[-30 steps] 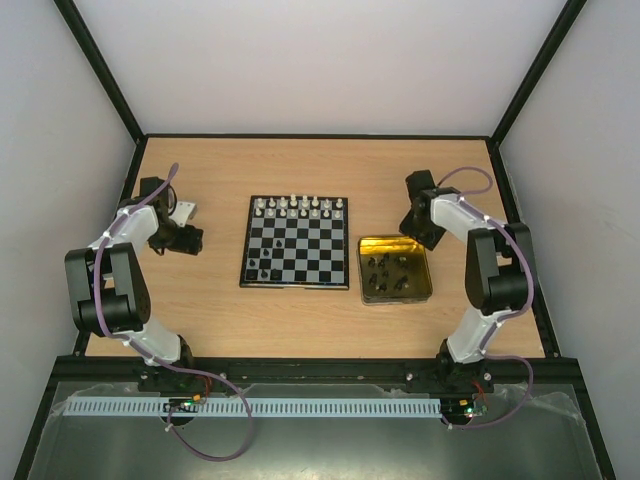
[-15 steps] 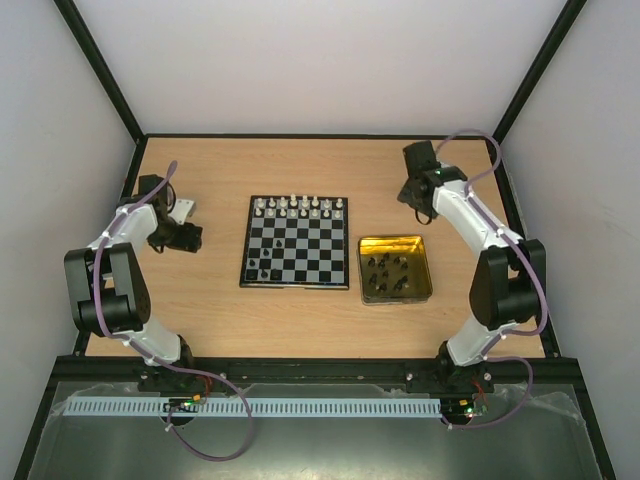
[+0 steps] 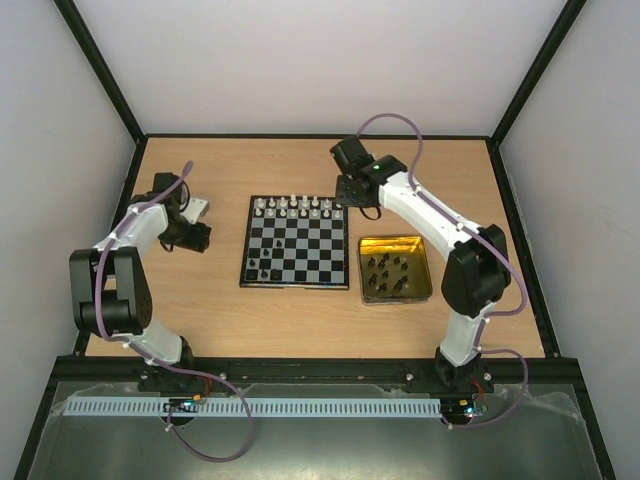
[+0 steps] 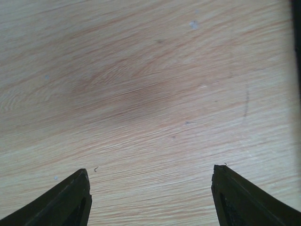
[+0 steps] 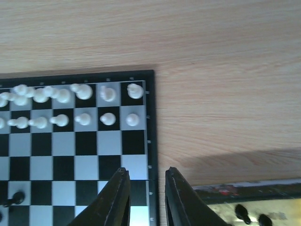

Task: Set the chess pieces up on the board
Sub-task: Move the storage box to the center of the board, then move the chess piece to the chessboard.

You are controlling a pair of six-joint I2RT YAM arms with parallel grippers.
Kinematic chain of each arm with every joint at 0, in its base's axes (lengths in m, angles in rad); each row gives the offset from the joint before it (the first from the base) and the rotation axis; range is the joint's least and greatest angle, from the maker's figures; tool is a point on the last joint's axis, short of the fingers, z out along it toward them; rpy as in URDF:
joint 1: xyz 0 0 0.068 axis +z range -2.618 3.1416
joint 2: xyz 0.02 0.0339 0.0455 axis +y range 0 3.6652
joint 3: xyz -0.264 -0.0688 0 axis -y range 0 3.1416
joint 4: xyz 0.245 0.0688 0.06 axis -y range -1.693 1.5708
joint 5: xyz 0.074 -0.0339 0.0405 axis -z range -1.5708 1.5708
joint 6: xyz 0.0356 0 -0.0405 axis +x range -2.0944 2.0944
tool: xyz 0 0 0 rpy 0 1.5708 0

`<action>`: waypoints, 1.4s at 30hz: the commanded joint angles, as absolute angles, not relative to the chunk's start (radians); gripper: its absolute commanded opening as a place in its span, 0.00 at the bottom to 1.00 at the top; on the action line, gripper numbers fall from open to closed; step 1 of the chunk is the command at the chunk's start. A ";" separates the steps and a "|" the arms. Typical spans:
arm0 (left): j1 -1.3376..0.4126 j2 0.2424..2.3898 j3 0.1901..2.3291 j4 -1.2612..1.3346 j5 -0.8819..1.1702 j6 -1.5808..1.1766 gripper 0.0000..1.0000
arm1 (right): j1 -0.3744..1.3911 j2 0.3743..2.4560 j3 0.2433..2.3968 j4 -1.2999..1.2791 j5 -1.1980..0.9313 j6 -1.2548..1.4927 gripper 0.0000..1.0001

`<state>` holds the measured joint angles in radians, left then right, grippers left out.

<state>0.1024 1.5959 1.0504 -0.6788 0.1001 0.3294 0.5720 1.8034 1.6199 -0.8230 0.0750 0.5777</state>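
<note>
The board [image 3: 296,243] lies mid-table, with white chess pieces [image 3: 298,207] filling its two far rows and a few black chess pieces [image 3: 263,268] at its near left. More black pieces [image 3: 388,272] lie in the yellow-lined tin [image 3: 424,268]. My right gripper [image 3: 354,196] hovers over the board's far right corner. In the right wrist view it [image 5: 146,173] is narrowly open and empty above the board's right rim [image 5: 150,141], with the white pieces [image 5: 84,92] ahead of it. My left gripper [image 4: 150,174] is wide open and empty over bare wood, left of the board [image 3: 188,238].
The tin's corner with black pieces [image 5: 242,214] shows at the lower right of the right wrist view. One black piece [image 5: 14,197] stands at the board's near left there. Black frame rails and white walls enclose the wooden table [image 3: 300,320].
My right arm has swung from the table's right side leftward, past the tin, to the board's far right corner. My left gripper has shifted slightly.
</note>
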 commanded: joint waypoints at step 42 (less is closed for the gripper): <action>-0.414 1.775 1.317 -0.884 0.139 0.429 0.29 | 0.493 1.517 1.314 -0.818 0.099 0.567 0.53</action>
